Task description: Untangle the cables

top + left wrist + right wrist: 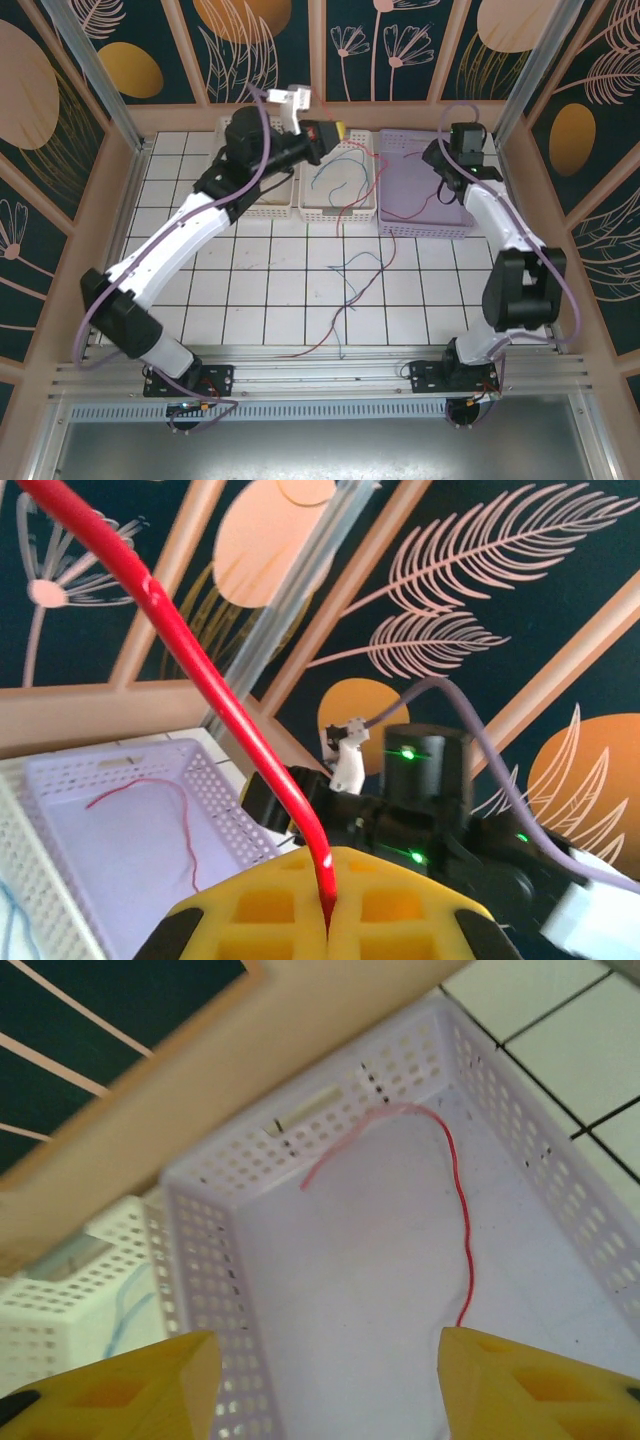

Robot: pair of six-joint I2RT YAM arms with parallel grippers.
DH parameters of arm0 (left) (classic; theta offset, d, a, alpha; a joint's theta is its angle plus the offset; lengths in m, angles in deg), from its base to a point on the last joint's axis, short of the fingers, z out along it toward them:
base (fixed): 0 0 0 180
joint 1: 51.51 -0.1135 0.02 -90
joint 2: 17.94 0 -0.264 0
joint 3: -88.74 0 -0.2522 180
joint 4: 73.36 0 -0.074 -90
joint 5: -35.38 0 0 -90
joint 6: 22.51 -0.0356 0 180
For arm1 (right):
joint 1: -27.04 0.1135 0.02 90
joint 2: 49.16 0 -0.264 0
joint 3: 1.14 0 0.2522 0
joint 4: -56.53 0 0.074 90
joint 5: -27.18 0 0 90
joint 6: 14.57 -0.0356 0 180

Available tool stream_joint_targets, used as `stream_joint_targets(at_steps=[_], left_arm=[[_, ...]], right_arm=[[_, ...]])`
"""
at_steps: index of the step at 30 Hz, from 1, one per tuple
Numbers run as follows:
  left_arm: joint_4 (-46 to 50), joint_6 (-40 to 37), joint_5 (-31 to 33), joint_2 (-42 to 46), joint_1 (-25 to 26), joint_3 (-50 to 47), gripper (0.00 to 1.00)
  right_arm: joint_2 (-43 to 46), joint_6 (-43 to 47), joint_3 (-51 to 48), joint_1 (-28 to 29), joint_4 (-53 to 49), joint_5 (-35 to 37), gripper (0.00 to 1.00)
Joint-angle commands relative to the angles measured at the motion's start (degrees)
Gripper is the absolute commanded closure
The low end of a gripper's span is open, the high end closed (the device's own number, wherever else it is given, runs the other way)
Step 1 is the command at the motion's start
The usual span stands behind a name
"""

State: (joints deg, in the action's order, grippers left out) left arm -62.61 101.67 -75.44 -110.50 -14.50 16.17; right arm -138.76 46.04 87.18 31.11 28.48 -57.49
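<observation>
- Nearest, on the tiled bench [250,300]: a loose tangle of cables [352,272], with blue and red strands crossing. One red strand trails toward the near edge.
- Beyond it, baskets line the far edge. The middle white basket [338,215] holds thin blue and green strands, which look already sorted out.
- The lavender basket [200,1260] has a lone red wire [462,1210] lying slack on its floor, touching nothing else.
- The right fingers [540,1380] hover over the lavender basket, spread wide with nothing between them. The position suits a drop-off.
- Farthest and highest, the left fingers [290,910] are pinched tight on a red cable [200,670]. They are raised above the baskets, probably to draw that strand clear of the tangle.
</observation>
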Motion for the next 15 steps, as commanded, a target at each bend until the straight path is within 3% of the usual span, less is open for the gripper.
stream_joint_targets(at_steps=[1,10,13,15], left_arm=[[0.15,0.19,-2.10,-6.75,2.21,8.75,1.00],[4.34,2.44,-3.56,-34.69,3.17,42.65,1.00],[1.04,6.02,-4.16,-44.40,3.33,52.49,1.00],[-3.08,8.15,-3.70,-48.41,3.41,53.97,1.00]], right_arm=[[8.54,-1.74,-4.77,-0.73,0.40,0.91,0.37],[29.43,-0.59,-13.71,-1.12,0.07,2.63,0.26],[34.77,-0.45,-15.75,-1.06,-0.48,2.13,0.25],[37.86,-0.29,-17.08,-1.03,-0.83,1.46,0.24]])
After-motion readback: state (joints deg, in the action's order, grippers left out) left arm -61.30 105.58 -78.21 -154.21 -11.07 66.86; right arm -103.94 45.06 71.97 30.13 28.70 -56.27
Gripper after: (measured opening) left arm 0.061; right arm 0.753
